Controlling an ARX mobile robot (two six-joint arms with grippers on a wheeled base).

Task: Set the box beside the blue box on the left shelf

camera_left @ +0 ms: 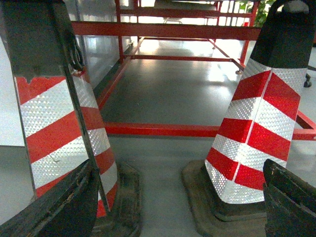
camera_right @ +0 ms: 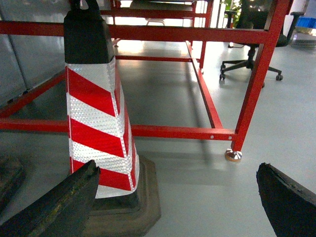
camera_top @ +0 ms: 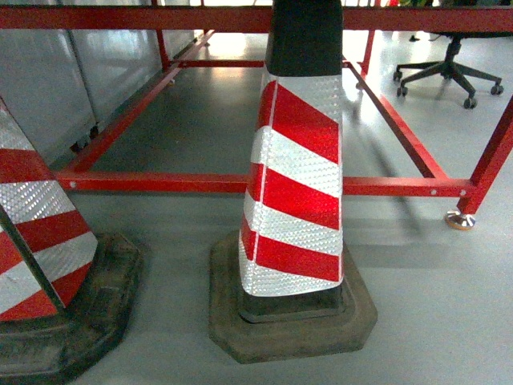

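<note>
Neither the box nor the blue box shows in any view. My left gripper (camera_left: 177, 200) is open, its dark fingers (camera_left: 59, 207) wide apart low over the grey floor, with nothing between them. It points into the gap between two red-and-white striped cones (camera_left: 59, 123) (camera_left: 256, 128). My right gripper (camera_right: 175, 200) is also open and empty, with one striped cone (camera_right: 96, 113) just beyond its left finger (camera_right: 54, 207). Neither gripper appears in the head view. A red metal rack (camera_top: 160, 183) stands behind the cones; its legs and rails show.
Close ahead stand a middle cone (camera_top: 296, 160) and a left cone (camera_top: 32, 216) on heavy dark bases. Grey panels (camera_top: 48, 80) line the left side. The rack's right leg ends in a round foot (camera_top: 460, 219). A black office chair (camera_top: 449, 68) stands at the back right.
</note>
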